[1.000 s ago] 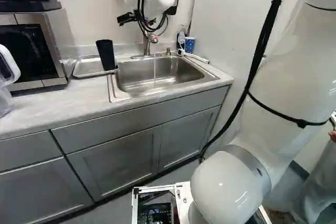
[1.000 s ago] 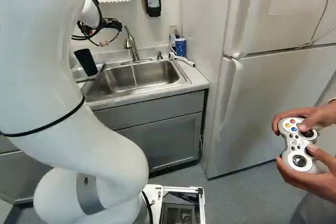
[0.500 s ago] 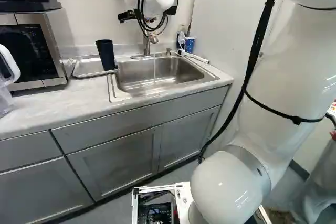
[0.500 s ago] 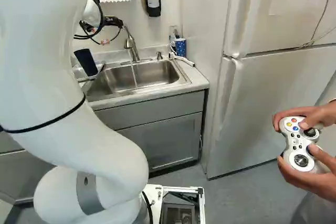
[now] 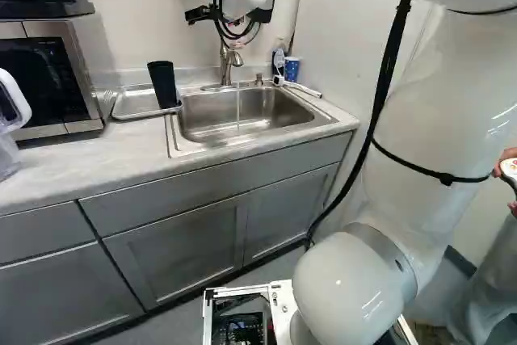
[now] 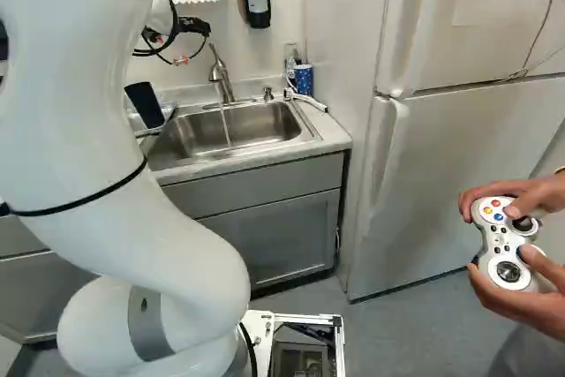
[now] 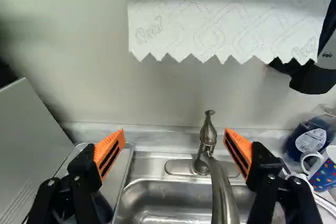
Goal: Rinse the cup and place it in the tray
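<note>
The black cup (image 5: 162, 84) stands on the tray (image 5: 123, 116), at its sink-side end, below the claw (image 7: 175, 134) and off to its left; its long axis runs near upright, perhaps with a slight lean. The claw is spread wide, orange pads (image 7: 109, 153) well apart, and grips nothing. Ahead of it, between the pads' lines and nearer the right one, rises the faucet (image 7: 208, 135), with water running into the sink (image 5: 198, 128). With the cup already on the tray, the rinse may well be done and the faucet the next business; that would call for a short move ahead and rightward. Should the cup need rinsing, the claw must instead go left and down, clear of the spout.
</note>
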Motion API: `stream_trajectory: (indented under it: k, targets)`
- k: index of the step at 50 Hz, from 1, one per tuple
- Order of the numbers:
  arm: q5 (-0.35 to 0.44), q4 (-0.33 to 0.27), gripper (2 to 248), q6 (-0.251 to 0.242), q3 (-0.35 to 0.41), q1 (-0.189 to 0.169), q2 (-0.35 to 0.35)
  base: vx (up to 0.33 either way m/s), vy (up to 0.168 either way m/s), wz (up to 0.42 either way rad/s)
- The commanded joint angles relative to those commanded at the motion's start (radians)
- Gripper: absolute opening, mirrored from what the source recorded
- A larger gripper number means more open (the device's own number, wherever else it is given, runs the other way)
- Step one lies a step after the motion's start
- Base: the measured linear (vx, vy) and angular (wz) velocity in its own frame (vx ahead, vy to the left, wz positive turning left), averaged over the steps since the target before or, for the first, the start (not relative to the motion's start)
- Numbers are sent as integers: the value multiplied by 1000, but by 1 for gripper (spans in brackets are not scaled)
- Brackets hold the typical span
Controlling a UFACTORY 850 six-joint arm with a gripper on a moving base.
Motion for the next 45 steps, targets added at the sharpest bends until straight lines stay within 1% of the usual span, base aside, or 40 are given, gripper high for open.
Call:
stream_trajectory:
  k: [17,45]
  targets:
    - [0,0,247,0,-49,-17,-47,0,0,0]
    - [0,0,247,0,-194,-33,-178,0,0,0]
